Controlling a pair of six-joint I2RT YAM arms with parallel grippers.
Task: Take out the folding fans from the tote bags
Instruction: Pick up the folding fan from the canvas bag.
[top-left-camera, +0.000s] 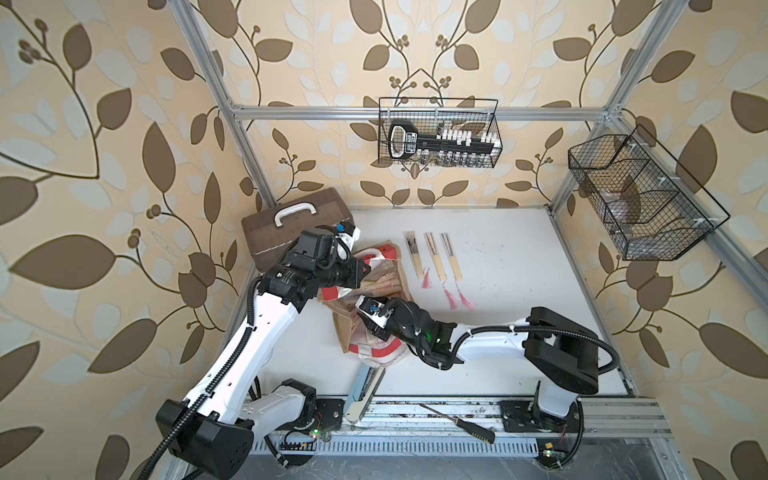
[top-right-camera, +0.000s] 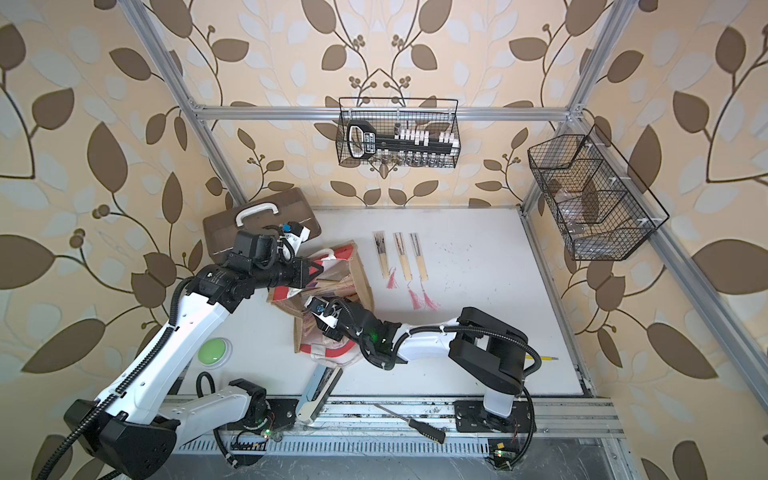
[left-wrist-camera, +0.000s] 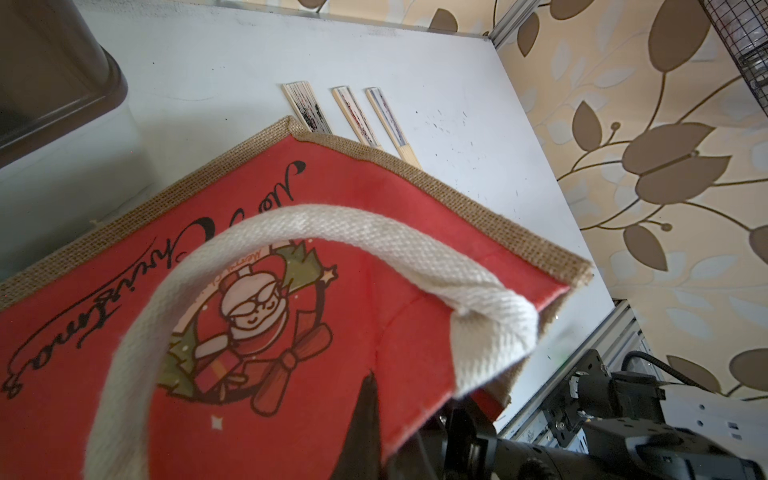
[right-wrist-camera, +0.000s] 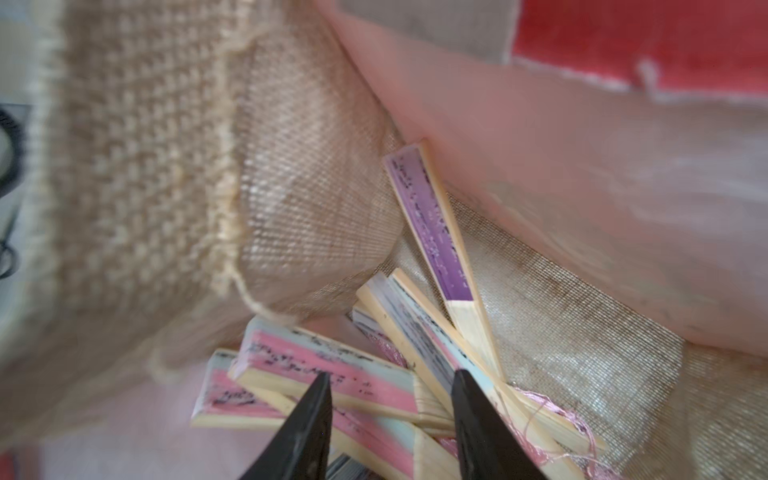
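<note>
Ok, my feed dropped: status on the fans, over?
Left gripper shut on tote bag rim. Right gripper open inside, over fan pile. Three fans out on table. Nothing blocking.

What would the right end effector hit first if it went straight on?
Most likely the pink fan lying just beyond its open fingertips, inside the bag; depth is hard to judge.
</note>
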